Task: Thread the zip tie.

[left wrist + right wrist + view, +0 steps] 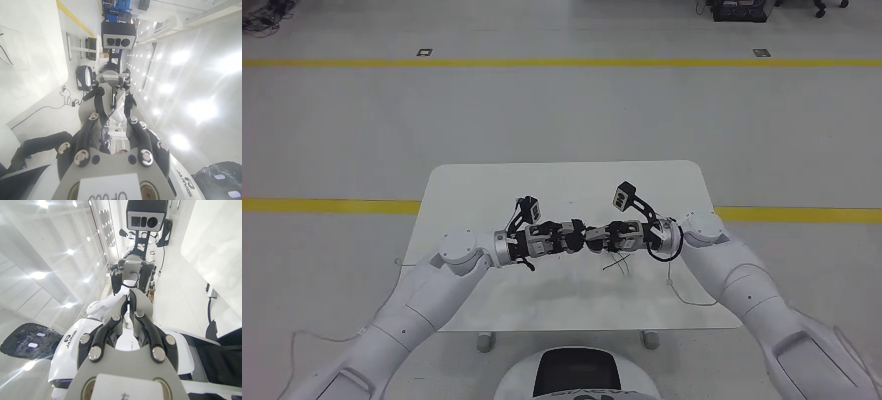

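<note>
Both arms meet tip to tip above the middle of the white table point(472, 190). My right gripper point(128, 294) point(593, 240) has its ribbed fingers point(133, 306) pressed almost together, shut on a thin black zip tie point(130, 286) that curves across just beyond its tip. My left gripper point(115, 94) point(579, 238) faces it, open. Its black fingers point(98, 103) stand apart on either side of the right gripper's tip. In the right wrist view the left gripper point(130, 283) shows the same wide gap around the tie.
Loose thin black zip ties point(618, 263) point(6, 55) lie on the table under and beside the right gripper. A thin cable point(687, 298) trails off the table's right front edge. Yellow floor lines point(562, 63) run behind and beside the table.
</note>
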Tool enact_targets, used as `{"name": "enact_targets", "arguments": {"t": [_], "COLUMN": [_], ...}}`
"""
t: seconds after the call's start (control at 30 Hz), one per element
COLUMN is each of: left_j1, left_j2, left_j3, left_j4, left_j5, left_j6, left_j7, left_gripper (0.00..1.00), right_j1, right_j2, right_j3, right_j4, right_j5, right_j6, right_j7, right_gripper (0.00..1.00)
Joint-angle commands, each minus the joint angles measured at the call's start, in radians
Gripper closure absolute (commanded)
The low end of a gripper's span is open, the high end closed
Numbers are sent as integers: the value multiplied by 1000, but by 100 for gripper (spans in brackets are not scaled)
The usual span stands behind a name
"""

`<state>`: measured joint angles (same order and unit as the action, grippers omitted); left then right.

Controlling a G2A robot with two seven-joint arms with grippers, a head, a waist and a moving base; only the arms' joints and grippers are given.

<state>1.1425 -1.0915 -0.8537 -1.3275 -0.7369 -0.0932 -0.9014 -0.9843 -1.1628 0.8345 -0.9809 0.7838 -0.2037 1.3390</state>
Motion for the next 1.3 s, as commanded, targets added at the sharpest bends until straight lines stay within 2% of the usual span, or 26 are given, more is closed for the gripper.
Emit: {"name": "enact_targets", "arguments": {"t": [0.0, 0.5, 0.7, 1.27], "left_j1": [0, -3, -2, -2], "left_j2": [0, -5, -5, -8], "left_j3": [0, 1, -2, -2], "left_j4": [0, 9, 12, 14], "left_j5": [1, 2, 1, 8], "left_j6": [-1, -9, -11, -3], "left_j7": [-5, -23, -26, -26], "left_gripper": [80, 87, 94, 94], "right_j1": [2, 11, 12, 10], "right_j2": [-3, -20, -25, -36], "right_j3": [-1, 9, 14, 29], "right_j4": [6, 48, 57, 64], "right_j5": [0, 2, -2, -18], "right_j6": [3, 18, 22, 21], "right_j7": [0, 4, 5, 20], "right_gripper": [100, 100, 100, 100]}}
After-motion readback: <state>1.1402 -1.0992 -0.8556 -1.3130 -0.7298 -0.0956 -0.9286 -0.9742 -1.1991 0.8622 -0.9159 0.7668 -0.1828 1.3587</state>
